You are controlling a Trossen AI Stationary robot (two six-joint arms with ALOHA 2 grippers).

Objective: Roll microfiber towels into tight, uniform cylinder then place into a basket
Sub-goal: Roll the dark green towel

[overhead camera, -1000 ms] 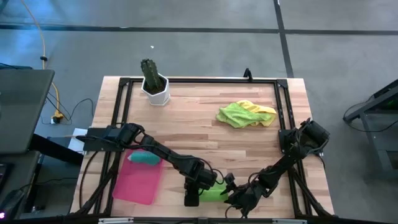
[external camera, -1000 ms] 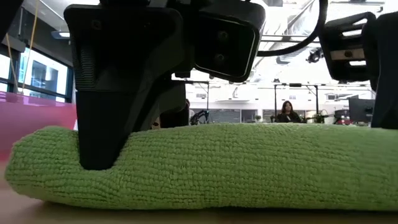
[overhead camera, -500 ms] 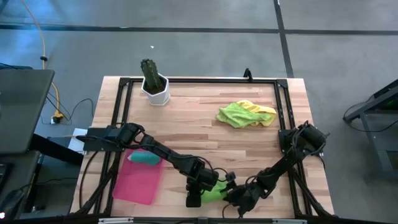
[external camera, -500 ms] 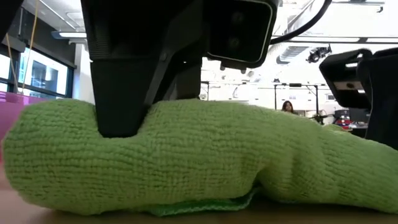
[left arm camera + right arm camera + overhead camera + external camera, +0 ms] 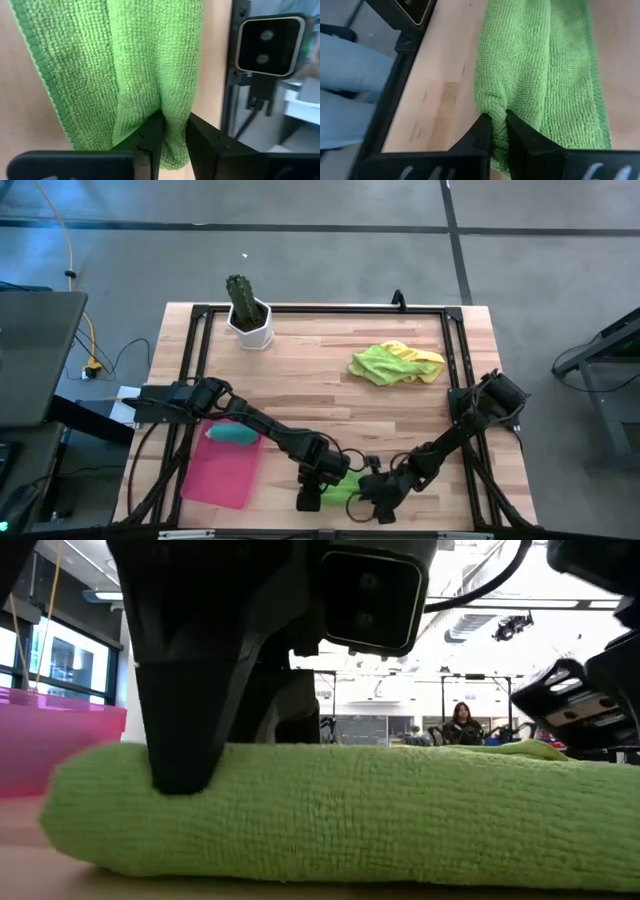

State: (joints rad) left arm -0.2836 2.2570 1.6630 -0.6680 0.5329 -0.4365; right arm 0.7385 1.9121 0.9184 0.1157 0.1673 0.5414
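A green microfiber towel (image 5: 343,488), rolled into a loose cylinder, lies on the wood table (image 5: 330,400) by its near edge and fills the low view (image 5: 350,820). My left gripper (image 5: 325,488) is shut on its left end, my right gripper (image 5: 365,488) on its right end. A teal towel (image 5: 232,435) lies at the far end of the pink basket (image 5: 220,475), left of the roll. A lime green and a yellow towel (image 5: 395,363) lie crumpled at the far right. My left gripper (image 5: 174,135) pinches a fold of the roll's left end (image 5: 172,107) between its two fingers, slanting down from the far left. That end rests on the table, dented under one finger (image 5: 180,755). My right gripper (image 5: 498,127) pinches a bulge of cloth at the roll's right end (image 5: 495,102) between its two fingers, slanting down from the table's right. A loose hemmed layer (image 5: 597,100) lies flat beside the roll. The roll rests on the table.
A white pot with a cactus (image 5: 248,315) stands at the far left. A black frame (image 5: 455,380) runs round the table's edges. Bare wood lies between the roll and the crumpled towels. A person sits in the room beyond (image 5: 462,720).
My right gripper has rolled about its wrist, gone a little toward the table's left and shut on the roll's right end. The roll, humped up at its left end half a second ago, lies level and even again.
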